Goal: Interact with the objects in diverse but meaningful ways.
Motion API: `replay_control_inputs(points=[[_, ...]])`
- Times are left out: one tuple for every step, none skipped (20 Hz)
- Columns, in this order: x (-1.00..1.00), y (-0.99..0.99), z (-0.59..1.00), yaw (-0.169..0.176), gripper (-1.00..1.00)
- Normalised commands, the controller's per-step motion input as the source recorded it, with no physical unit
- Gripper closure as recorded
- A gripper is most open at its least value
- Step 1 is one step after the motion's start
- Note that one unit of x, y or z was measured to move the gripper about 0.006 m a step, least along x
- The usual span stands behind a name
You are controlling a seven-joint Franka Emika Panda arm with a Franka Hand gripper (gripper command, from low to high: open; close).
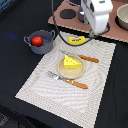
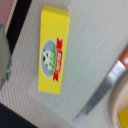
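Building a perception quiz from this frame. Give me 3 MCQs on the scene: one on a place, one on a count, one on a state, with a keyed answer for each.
1. Where is the red tomato?
A. on the tan plate
B. inside the grey pot
C. on the yellow box

2. How many wooden-handled utensils lie beside the tan plate?
A. one
B. two
C. four

3. How does the yellow box lie?
A. flat on the placemat, label up
B. standing on end
C. lifted off the placemat by the end effector

Answers:
1 B: the tomato shows within the pot's rim.
2 B: a knife on the plate's far side and a fork on its near side.
3 A: the wrist view shows the label face up, nothing touching the box.
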Motion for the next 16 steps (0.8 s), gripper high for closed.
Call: replay_control_inputs(points=[[0.19, -0.51, 0.83, -0.002, -1.00], [0.22, -0.65, 0.70, 0.000, -1.00], [0.24, -0.79, 0.61, 0.000, -1.00], [0.27, -0.87, 0.56, 0.000, -1.00], [0.28, -0.96, 0.52, 0.000, -1.00], [0.29, -0.97, 0.51, 0.000, -1.00], [0.30, -0.99, 0.51, 0.000, -1.00], [0.29, -0.99, 0.49, 0.000, -1.00], [0.28, -0.99, 0.48, 0.000, -1.00], [0.29, -0.98, 0.40, 0.000, -1.00], [0.30, -0.96, 0.23, 0.000, -1.00], [0.26, -0.85, 0.09, 0.000, -1.00], [0.21, -0.69, 0.00, 0.000, -1.00], [0.27, -0.59, 0.00, 0.000, -1.00], [0.14, -0.50, 0.00, 0.000, -1.00], [0.05, -0.42, 0.00, 0.000, -1.00]])
